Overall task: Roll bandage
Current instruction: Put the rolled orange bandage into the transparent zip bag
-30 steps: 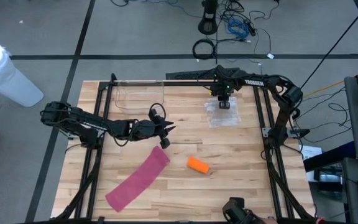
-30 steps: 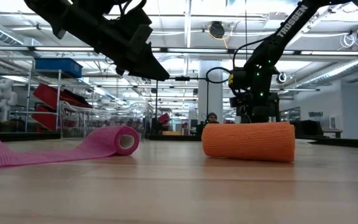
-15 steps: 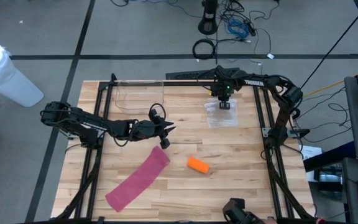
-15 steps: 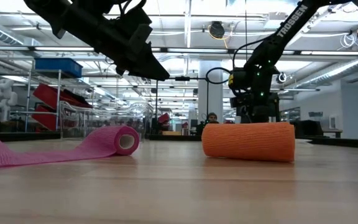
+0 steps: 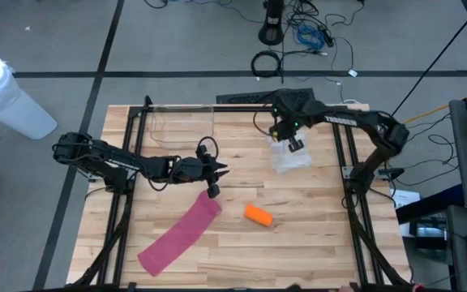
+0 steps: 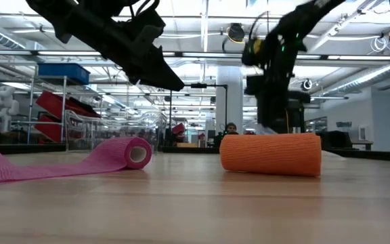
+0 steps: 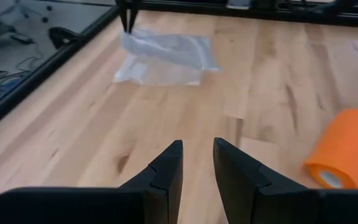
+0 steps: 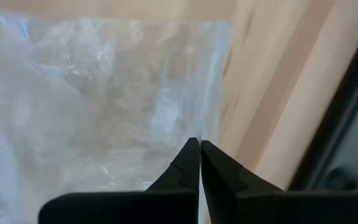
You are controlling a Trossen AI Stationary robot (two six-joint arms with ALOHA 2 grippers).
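Your right gripper has swung inward, pinched on the clear bag; lift gently — left gripper, narrowly parted, hovers beyond the pink bandage

Closed jaws pinch the clear plastic bag over the wooden table.

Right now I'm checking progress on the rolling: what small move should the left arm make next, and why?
Probably lower the left claw onto the rolled end of the pink bandage. It hangs well above the table, beyond that end, with a narrow gap between its fingers, holding nothing, and most of the strip lies flat and unrolled.
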